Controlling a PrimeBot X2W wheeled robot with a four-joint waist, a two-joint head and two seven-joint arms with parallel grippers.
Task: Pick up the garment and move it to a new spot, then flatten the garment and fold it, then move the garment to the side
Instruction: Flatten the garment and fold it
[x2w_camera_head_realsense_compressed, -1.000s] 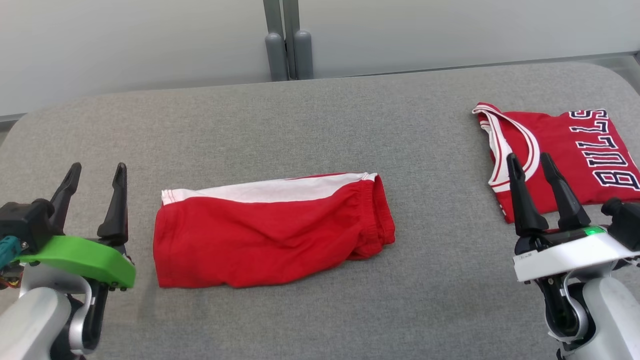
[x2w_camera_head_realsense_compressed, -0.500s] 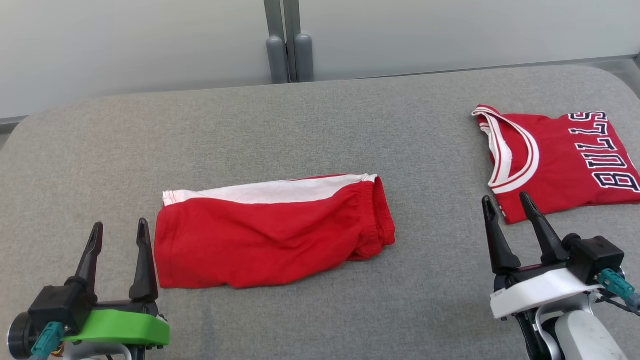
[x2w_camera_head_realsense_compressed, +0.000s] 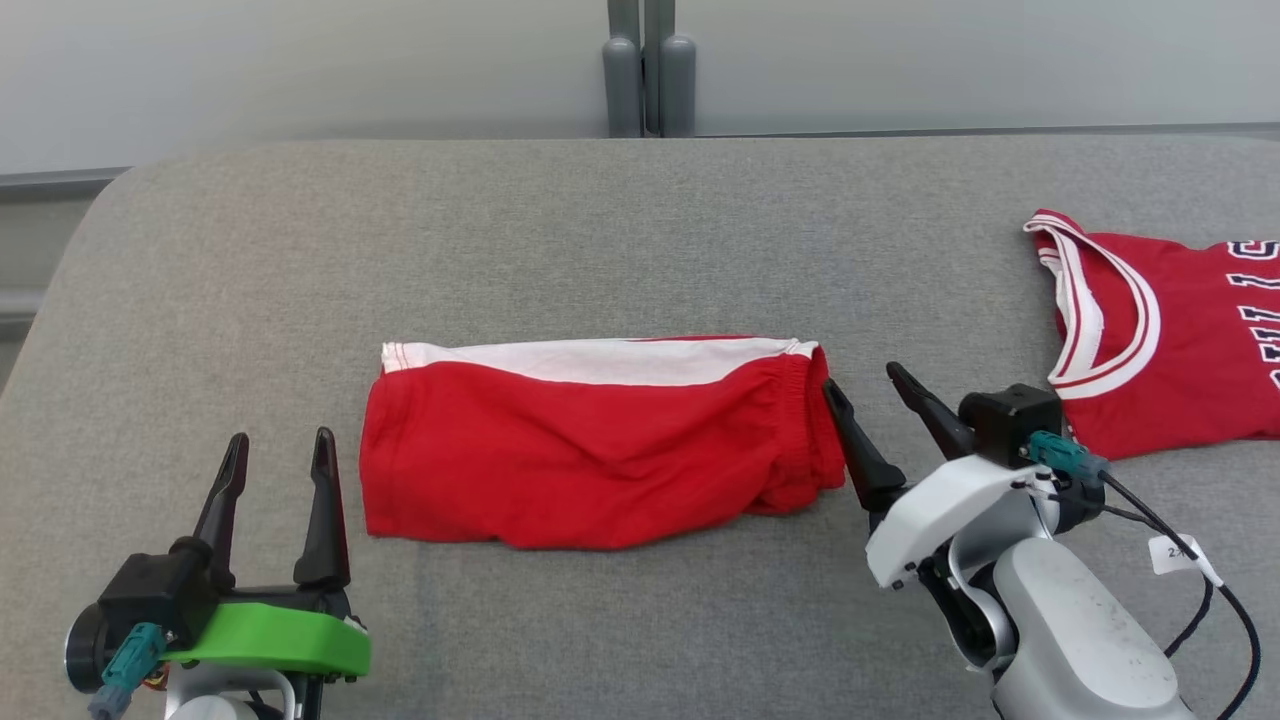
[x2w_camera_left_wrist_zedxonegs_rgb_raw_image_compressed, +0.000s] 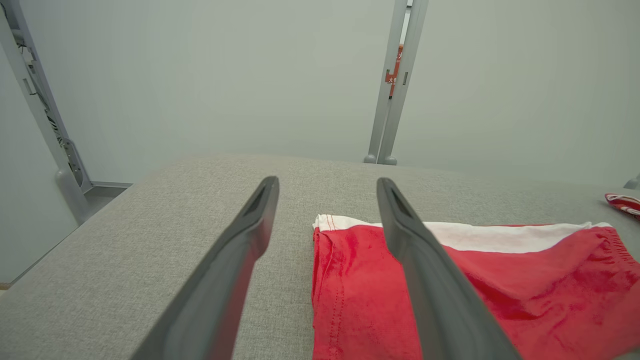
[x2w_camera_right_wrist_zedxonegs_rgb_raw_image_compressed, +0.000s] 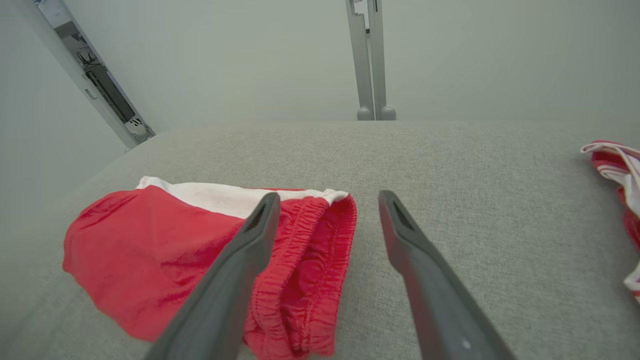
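Folded red shorts (x2w_camera_head_realsense_compressed: 600, 450) with a white band along the far edge lie flat in the middle of the grey padded table (x2w_camera_head_realsense_compressed: 600, 230). Their elastic waistband (x2w_camera_right_wrist_zedxonegs_rgb_raw_image_compressed: 310, 260) faces right. My right gripper (x2w_camera_head_realsense_compressed: 860, 385) is open just beside that waistband, its left finger at the cloth's edge. My left gripper (x2w_camera_head_realsense_compressed: 278, 455) is open near the shorts' left edge, a little short of it. In the left wrist view the shorts (x2w_camera_left_wrist_zedxonegs_rgb_raw_image_compressed: 490, 280) lie ahead and right of the open fingers (x2w_camera_left_wrist_zedxonegs_rgb_raw_image_compressed: 250, 240). Neither gripper holds anything.
A folded red jersey (x2w_camera_head_realsense_compressed: 1160, 350) with white trim and dark lettering lies at the table's right side, partly cut off. A grey post (x2w_camera_head_realsense_compressed: 648, 70) stands behind the table against a pale wall. The table's rounded left corner (x2w_camera_head_realsense_compressed: 110, 200) is at the far side.
The camera has swung, shifting the scene rightward. My right gripper has moved left from near the jersey to the shorts' waistband. The left gripper has come lower at the shorts' left edge.
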